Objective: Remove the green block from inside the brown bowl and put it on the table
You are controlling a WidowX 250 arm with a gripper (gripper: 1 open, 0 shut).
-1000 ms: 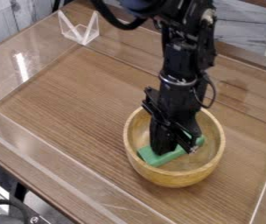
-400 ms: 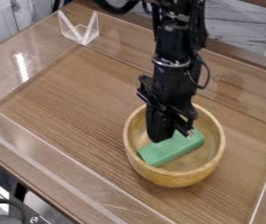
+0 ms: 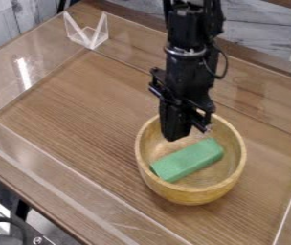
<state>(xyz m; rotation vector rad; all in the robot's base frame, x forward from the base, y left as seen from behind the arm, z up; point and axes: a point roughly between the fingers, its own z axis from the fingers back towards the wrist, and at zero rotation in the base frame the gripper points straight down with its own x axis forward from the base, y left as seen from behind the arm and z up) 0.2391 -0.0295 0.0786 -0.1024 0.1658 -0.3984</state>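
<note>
We see our black hand (image 3: 180, 131) has risen with its jaws closed on nothing, leaving the flat green block (image 3: 188, 162) lying in the round light-brown wooden bowl (image 3: 152, 179), so the grasp missed.

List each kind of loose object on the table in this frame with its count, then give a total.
green block: 1
brown bowl: 1
Total: 2
</note>
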